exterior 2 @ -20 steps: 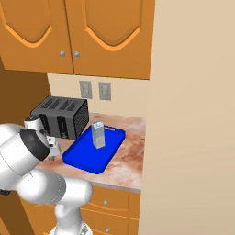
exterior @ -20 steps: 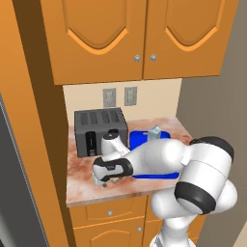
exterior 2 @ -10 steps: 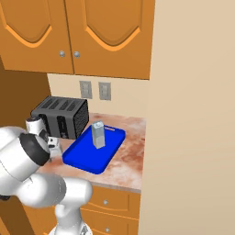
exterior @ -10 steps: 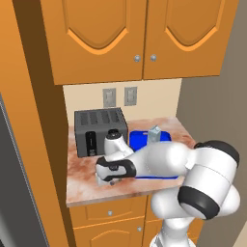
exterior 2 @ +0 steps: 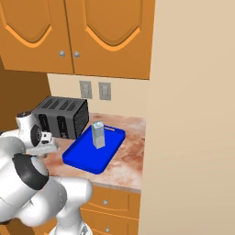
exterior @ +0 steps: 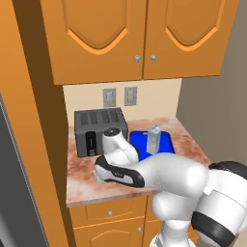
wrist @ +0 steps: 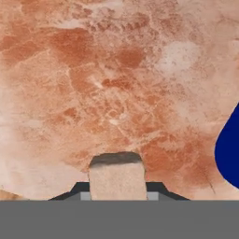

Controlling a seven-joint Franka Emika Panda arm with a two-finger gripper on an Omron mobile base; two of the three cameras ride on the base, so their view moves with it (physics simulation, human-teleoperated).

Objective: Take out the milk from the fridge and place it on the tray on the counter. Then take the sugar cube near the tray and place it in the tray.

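Low over the marbled reddish-brown surface [wrist: 116,84], the tool [wrist: 116,187] grips the sugar cube [wrist: 116,179], a small pale block with flat faces, between its two dark tips. At the hand view's right edge curves the rounded corner of the glossy blue tray [wrist: 229,151]. From the base views, the gable-topped milk [exterior 2: 97,134] carton stands upright inside that flat tray [exterior 2: 78,156], just beside a boxy black toaster [exterior: 99,129] under arched orange wooden cabinets [exterior: 140,38].
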